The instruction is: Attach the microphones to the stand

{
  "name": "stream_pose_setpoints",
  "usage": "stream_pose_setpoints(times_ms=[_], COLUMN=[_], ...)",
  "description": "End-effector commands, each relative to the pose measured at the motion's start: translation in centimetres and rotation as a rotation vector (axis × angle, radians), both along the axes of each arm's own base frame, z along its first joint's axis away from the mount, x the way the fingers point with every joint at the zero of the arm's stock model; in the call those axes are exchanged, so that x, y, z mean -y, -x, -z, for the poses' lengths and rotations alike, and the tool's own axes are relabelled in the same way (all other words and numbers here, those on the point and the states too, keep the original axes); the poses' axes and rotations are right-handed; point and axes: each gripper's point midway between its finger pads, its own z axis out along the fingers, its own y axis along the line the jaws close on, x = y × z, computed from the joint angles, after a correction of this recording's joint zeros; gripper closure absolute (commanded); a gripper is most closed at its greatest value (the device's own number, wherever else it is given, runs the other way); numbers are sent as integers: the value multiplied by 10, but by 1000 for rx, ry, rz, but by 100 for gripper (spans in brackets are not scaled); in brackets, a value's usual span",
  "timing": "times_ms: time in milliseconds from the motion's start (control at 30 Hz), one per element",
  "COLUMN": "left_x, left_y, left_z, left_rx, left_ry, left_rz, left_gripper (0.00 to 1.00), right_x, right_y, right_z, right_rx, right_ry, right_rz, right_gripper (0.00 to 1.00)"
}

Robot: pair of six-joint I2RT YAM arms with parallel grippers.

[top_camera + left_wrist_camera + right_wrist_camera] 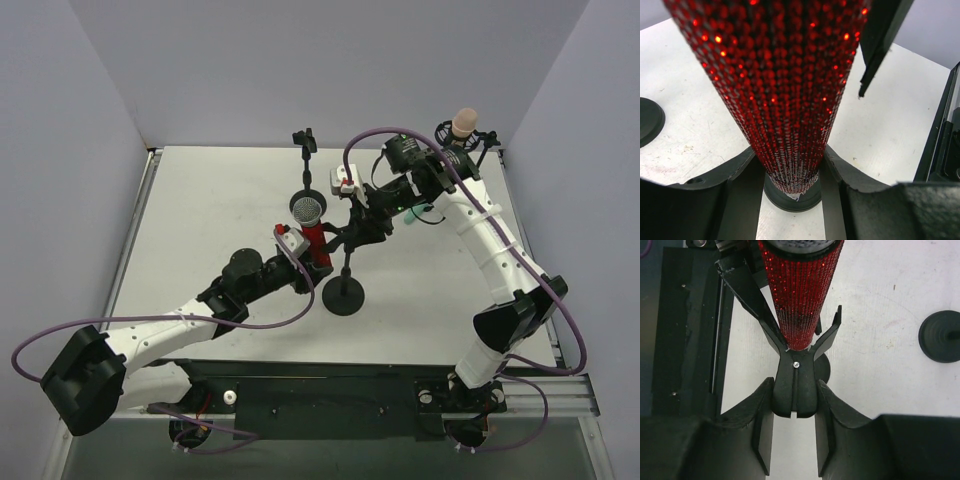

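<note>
My left gripper (303, 262) (790, 154) is shut on the lower body of the glittery red microphone (314, 238) (785, 90) and holds it upright, silver mesh head (306, 210) on top. My right gripper (362, 228) (795, 385) is shut on the handles of the stand's black clip (795, 377), whose jaws are spread in a V. The red microphone's body sits between those jaws. The stand's round base (343, 296) is on the table. The peach-pink microphone (462, 122) sits in a holder at the back right. The mint green microphone (427, 213) lies mostly hidden under my right arm.
A second black clip (304, 138) stands on a thin pole at the back centre. Another round stand base shows in the right wrist view (940, 335) and at the left edge of the left wrist view (647, 117). The table's black front rail (330, 385) runs along the near edge.
</note>
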Motion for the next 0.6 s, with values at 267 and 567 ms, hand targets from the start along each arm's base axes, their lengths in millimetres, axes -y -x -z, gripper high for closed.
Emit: stream_pose_setpoints(times_ms=[267,567], left_x=[4,22], left_y=[-5,-6], left_z=[-43,-40], left_rx=[95,74], left_ry=[77,58], left_rz=[24,100], left_gripper=[100,100], right_x=[0,-4], right_y=[17,18], right_z=[5,9], right_rx=[-93,-142], right_ry=[10,12], right_rz=[-15,-4], right_gripper=[100,97])
